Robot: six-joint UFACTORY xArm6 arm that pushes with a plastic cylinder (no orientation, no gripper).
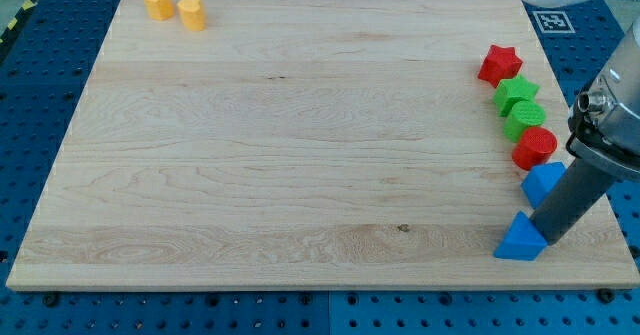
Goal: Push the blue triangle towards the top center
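Note:
The blue triangle (519, 239) lies near the board's bottom right corner. My tip (553, 241) rests on the board right against the triangle's right side, with the dark rod rising up and to the right. A second blue block (541, 182) sits just above the triangle, partly hidden by the rod. Up the right edge stand a red round block (535, 148), a green round block (524, 120), a green star-like block (515, 93) and a red star (499, 65).
Two yellow blocks sit at the top left: a hexagon-like one (157, 0) and a rounder one (191, 12). The wooden board (300, 155) lies on a blue perforated table; its right edge runs close to the tip.

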